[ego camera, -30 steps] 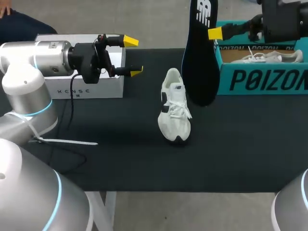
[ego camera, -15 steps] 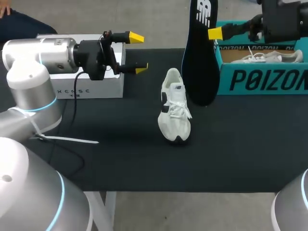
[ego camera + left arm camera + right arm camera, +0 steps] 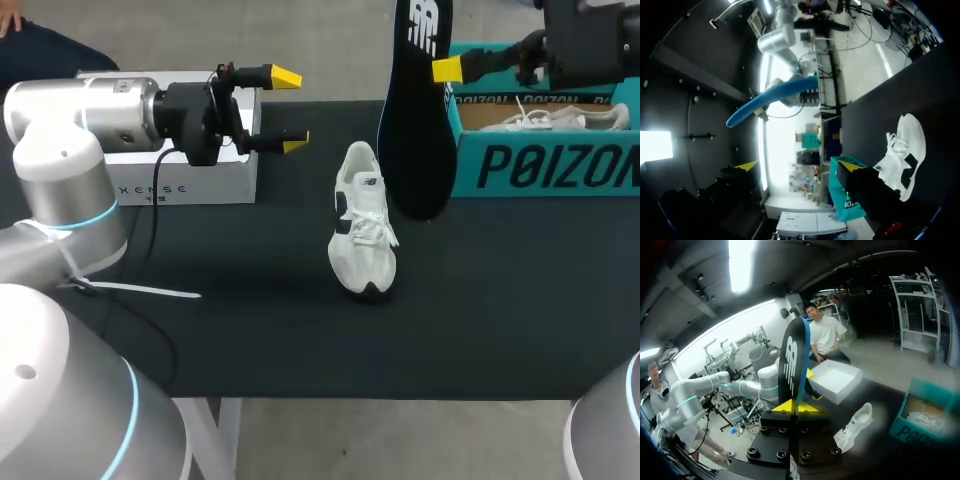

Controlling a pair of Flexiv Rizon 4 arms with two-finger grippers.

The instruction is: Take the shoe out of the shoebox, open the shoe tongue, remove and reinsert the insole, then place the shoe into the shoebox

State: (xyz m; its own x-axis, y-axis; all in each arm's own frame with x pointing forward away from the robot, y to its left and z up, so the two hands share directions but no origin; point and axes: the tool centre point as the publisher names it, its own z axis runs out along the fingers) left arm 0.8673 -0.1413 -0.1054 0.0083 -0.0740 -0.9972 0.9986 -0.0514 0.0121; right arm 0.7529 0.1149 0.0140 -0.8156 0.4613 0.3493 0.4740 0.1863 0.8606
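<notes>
1. Head view: the shoe (image 3: 361, 222) lies alone near the middle of the worktop (image 3: 250, 330). Its long axis runs from the far edge to the near edge, with the heel toward the far edge and the toe toward the near edge.
2. The right end effector (image 3: 446, 70) is closed on the insole (image 3: 415, 120), gripping it partway down its length. The insole hangs with its long axis upright, and its lower end appears just beside the shoe's heel, on the side of the right edge. Its height above the worktop cannot be told from this view.
3. The left end effector (image 3: 290, 110) is spread wide and holds nothing. It stands toward the far-left corner from the shoe, in front of the white box (image 3: 200, 185), with its fingers pointing toward the right edge.
4. The shoebox (image 3: 540, 165) sits at the far-right corner with a second shoe (image 3: 545, 120) inside it.
5. Key relation: the shoe lies below the held insole and toward the near-left of it, and the two long axes are roughly at right angles. Reinsertion will probably require tipping the insole toward the shoe's axis while lowering it into the opening at the heel end.
6. The empty left end effector is apart from the shoe on its left side, so it is likely the one free to steady the shoe.
</notes>
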